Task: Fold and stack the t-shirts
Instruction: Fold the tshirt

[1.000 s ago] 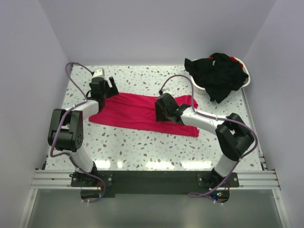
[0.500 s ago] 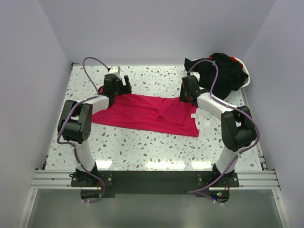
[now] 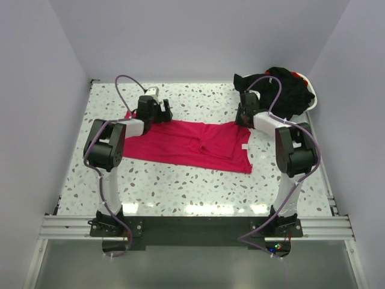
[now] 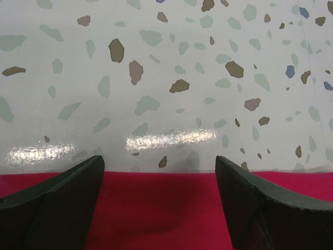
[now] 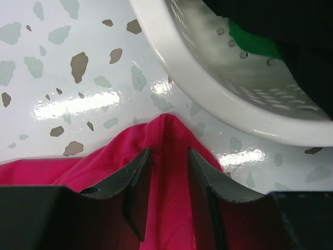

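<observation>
The pinkish-red t-shirt (image 3: 180, 141) lies spread across the middle of the table, with a small white label (image 3: 245, 146) near its right edge. My left gripper (image 3: 159, 112) is at the shirt's far left edge. In the left wrist view the gripper (image 4: 158, 161) is wide open, with the shirt's straight edge (image 4: 156, 208) between the fingers. My right gripper (image 3: 243, 115) is at the shirt's far right corner. In the right wrist view it (image 5: 169, 153) is closing on a raised fold of the red fabric (image 5: 171, 130). The black t-shirts (image 3: 280, 93) are heaped in the basket.
The white plastic basket (image 3: 311, 101) stands at the back right corner, and its perforated rim (image 5: 208, 67) is just beyond my right fingers. Something green (image 5: 255, 44) shows inside it. Grey walls enclose the speckled table (image 3: 180, 180) on three sides.
My right gripper moved from the shirt's middle up and right toward the basket. My left gripper moved right along the far edge. The shirt lies about as wide as before.
</observation>
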You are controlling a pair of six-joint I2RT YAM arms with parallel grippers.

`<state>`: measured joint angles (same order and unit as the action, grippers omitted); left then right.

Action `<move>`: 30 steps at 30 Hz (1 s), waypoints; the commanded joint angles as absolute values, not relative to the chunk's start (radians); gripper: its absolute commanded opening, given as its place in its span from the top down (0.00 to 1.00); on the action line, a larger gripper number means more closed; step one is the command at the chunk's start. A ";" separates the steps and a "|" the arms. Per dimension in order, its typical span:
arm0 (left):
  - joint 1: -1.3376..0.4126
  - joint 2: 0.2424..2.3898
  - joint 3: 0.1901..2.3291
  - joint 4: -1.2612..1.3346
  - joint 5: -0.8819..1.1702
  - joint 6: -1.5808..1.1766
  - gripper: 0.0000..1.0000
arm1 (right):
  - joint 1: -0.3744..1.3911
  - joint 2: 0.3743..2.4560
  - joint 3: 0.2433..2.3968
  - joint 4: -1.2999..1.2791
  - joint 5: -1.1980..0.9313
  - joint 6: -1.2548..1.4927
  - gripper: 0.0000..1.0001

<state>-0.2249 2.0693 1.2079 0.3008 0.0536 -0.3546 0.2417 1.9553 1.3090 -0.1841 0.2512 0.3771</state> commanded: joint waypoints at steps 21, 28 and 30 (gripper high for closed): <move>-0.222 2.060 1.207 0.314 0.018 -0.362 0.07 | 0.222 1.973 1.350 -0.078 0.153 0.451 0.67; -0.219 2.054 1.195 0.311 0.005 -0.361 0.06 | 0.221 2.037 1.380 -0.097 0.164 0.460 0.70; -0.218 2.052 1.187 0.310 0.002 -0.362 0.06 | 0.222 2.060 1.403 -0.127 0.175 0.463 0.70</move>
<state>-0.2249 2.0720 1.2060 0.3080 0.0223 -0.3569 0.2222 2.0357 1.3476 -0.1089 0.1570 0.4465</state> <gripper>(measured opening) 0.934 0.301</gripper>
